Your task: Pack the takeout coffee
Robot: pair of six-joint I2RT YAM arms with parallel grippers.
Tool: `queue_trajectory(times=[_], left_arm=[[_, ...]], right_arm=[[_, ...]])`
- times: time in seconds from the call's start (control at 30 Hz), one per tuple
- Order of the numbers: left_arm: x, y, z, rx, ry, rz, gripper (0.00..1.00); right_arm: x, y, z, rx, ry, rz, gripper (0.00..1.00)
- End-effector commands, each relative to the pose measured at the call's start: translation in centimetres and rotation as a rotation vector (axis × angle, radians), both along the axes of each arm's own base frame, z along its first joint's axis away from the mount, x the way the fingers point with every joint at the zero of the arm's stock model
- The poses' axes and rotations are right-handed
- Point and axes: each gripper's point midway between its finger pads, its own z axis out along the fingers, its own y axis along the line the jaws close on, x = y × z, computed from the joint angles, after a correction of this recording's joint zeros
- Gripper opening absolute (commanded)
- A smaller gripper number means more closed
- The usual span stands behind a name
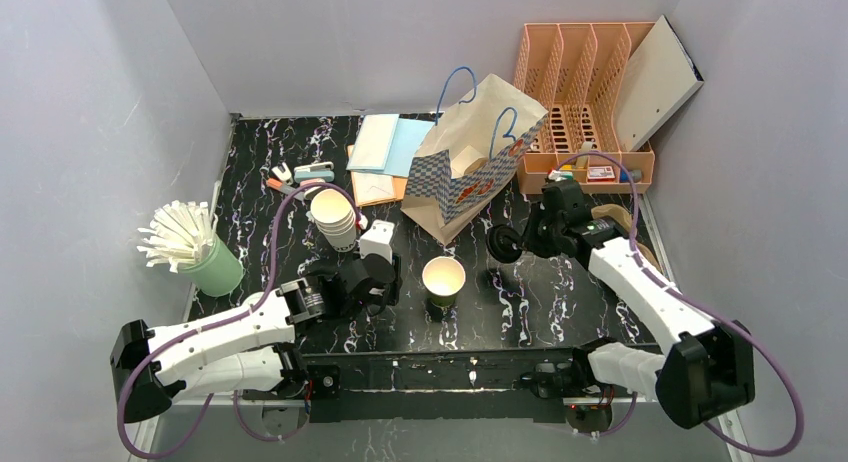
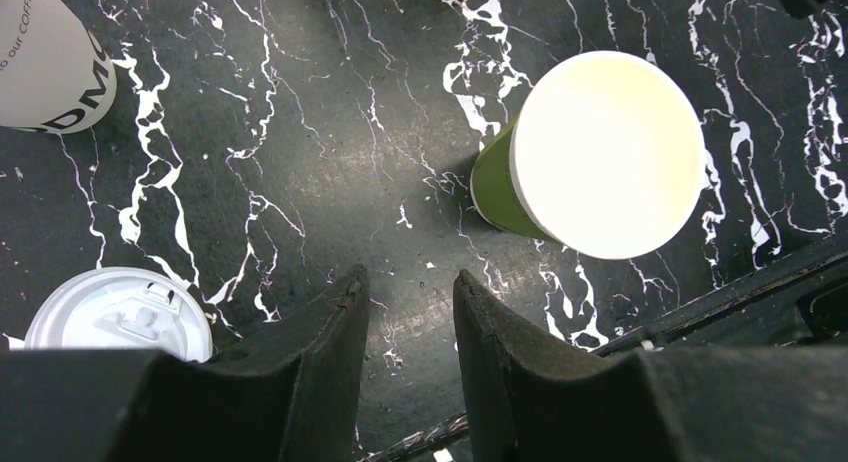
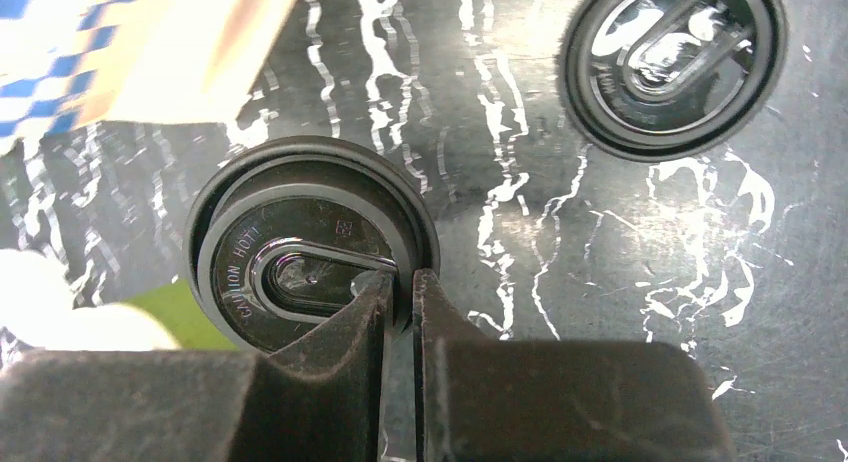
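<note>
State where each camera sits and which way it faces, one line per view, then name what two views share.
Top external: above and behind the bases, looking down over the table; the left arm and right arm show whole.
Left wrist: on the left arm, looking down at the green cup; the left tool is open and empty.
Right wrist: on the right arm, looking down at the black lid; the right tool pinches its rim.
Shared: top and left wrist views both show the green cup upright.
</note>
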Motion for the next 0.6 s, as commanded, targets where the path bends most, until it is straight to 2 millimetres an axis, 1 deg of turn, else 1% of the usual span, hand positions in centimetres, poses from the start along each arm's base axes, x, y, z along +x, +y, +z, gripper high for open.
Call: queue_trajectory(times=[0.0, 0.03, 0.1, 0.2, 0.27, 0.37, 0.47, 0.57], left_arm=[[0.6, -0.1, 2.6, -0.043, -0.041, 0.014, 0.35], [0.6, -0.2, 2.8, -0.049, -0.043, 0.011, 0.35], [0.7, -0.6, 3.3, -0.068, -0.050, 0.005, 0.35], [1.0, -1.8, 4.2, -0.126, -0.059, -0.003, 0.35], [1.2, -2.6, 5.0, -0.191, -0.061, -0.005, 0.34], [1.8, -3.3, 5.6, -0.282, -0.050, -0.002, 0.34], [2.2, -4.0, 5.6, -0.343, -0.009, -0.009, 0.35], [2.3, -4.8, 5.3, -0.401, 0.040, -0.026, 0.35]], right_arm=[[-2.2, 2.1, 4.1, 0.067, -0.024, 0.215, 0.06], [-2.8, 2.7, 4.7, 0.094, -0.023, 0.257, 0.05], [-3.6, 3.7, 5.9, 0.124, -0.030, 0.317, 0.05], [-4.6, 4.9, 7.0, 0.131, -0.036, 0.386, 0.05], [-5.1, 5.7, 7.3, 0.115, -0.036, 0.422, 0.05], [-5.8, 7.2, 7.5, 0.097, -0.037, 0.473, 0.04], [-6.4, 8.6, 7.7, 0.060, -0.048, 0.510, 0.04], [-6.8, 9.4, 7.4, -0.007, -0.048, 0.528, 0.04]])
